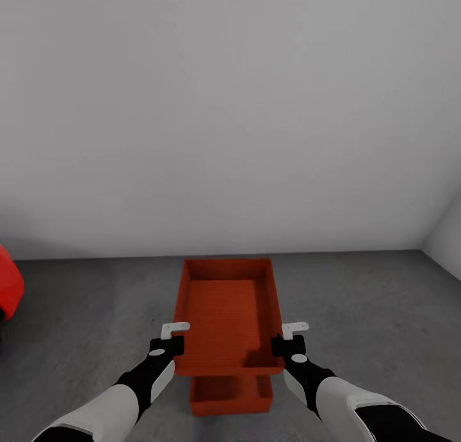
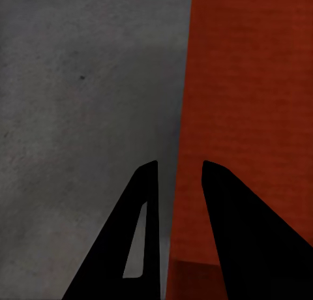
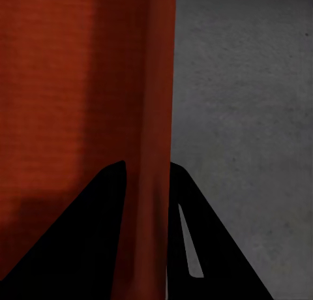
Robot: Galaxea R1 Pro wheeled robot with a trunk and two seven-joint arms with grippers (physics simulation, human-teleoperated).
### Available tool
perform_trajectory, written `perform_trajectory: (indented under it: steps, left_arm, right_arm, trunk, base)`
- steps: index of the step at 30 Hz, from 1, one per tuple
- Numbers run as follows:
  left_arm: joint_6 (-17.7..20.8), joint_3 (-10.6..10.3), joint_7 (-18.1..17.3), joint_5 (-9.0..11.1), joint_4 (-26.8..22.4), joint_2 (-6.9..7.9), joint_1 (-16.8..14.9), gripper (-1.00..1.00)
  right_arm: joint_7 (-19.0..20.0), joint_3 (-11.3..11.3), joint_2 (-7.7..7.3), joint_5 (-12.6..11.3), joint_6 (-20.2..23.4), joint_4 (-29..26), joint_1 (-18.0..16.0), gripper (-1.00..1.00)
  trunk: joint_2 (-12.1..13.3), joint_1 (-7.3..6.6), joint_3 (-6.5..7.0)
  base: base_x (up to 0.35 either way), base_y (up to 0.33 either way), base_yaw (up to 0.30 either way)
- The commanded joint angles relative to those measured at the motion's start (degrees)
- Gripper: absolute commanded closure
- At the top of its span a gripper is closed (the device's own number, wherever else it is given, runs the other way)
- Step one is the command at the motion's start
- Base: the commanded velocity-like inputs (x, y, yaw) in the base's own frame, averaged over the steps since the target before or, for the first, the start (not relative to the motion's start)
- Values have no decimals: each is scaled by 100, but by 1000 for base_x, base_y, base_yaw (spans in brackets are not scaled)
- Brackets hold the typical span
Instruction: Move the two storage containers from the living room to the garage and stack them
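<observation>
1. Holding the upper container (image 1: 227, 314) level from both sides, the left tool (image 1: 169, 339) and the right tool (image 1: 292, 338) each pinch one long wall near the end closest to the robot — a matched grip that keeps the open bin from tipping.

2. In the left wrist view the left tool's dark fingers (image 2: 244, 235) straddle the orange-red wall (image 2: 179, 182), one inside and one outside, closed on it. The right wrist view shows the same on the opposite wall (image 3: 151, 182), with a finger (image 3: 72, 235) on the inner side.

3. The lower container (image 1: 230, 396) sits on the grey concrete floor (image 1: 371, 314) directly beneath, only its near end peeking out. The held bin appears to hang above it rather than rest on it, though I cannot tell the gap for certain.

4. This is the garage — white wall (image 1: 230, 109) ahead, part of a red car (image 1: 8, 288) at the left edge.

5. Judging from this, the task is near its end: lowering straight down should seat one bin on the other. The held bin looks shifted forward of the lower one, so alignment is the risk.
</observation>
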Motion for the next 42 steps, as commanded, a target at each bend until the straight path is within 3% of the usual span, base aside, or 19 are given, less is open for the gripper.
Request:
perform_trajectory:
  steps: [1, 42]
  left_arm:
    - [-52, 150, 68, -59, -333, -1, -7, 100]
    - [-51, 150, 68, -59, -327, -1, -7, 100]
  right_arm:
    - [-15, -70, 9, 85, 18, 19, 0, 100]
    - [-15, -70, 9, 82, 18, 27, 0, 100]
  trunk:
    - [-4, 0, -15]
    - [-4, 0, -380]
  base:
    - [0, 0, 0]
    - [0, 0, 0]
